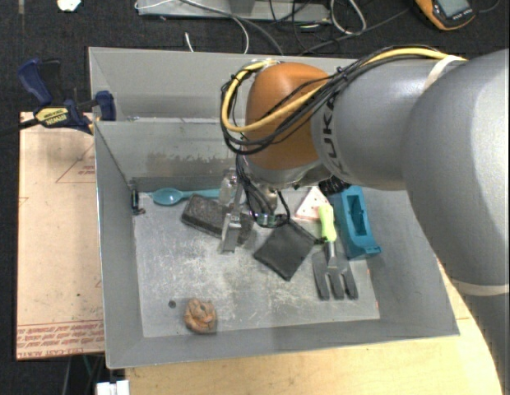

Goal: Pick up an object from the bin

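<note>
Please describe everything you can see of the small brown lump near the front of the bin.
The brown lump is a small, rounded thing with a bumpy, folded surface, tan-brown in colour; I cannot tell its material. It lies alone on the floor of the grey bin, near the front left corner and close to the front wall. No other object touches it. The gripper is far from it, toward the middle of the bin, beside a dark grey block.

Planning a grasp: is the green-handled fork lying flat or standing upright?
Lying flat: the green-handled fork rests along the bin floor, with its grey tines toward the near wall and its handle pointing away.
</note>
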You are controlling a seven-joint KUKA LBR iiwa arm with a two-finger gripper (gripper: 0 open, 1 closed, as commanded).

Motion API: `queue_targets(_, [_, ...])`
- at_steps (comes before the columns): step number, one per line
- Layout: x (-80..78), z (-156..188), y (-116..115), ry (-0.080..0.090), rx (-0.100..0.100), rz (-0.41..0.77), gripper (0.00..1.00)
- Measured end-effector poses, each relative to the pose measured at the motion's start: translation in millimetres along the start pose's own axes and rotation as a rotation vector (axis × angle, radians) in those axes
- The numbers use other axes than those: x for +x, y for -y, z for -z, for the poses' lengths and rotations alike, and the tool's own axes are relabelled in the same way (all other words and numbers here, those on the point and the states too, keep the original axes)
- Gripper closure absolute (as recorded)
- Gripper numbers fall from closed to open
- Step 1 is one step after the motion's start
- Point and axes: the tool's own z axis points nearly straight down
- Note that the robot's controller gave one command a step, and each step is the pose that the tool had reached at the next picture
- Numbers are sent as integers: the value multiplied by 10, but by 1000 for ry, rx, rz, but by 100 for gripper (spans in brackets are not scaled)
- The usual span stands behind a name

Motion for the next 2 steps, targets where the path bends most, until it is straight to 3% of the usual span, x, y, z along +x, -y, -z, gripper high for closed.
queue_targets(1, [-124, -605, 190, 15, -6, -29, 0])
queue_targets(2, [-83, -583, 54, 12, -9, -197, 100])
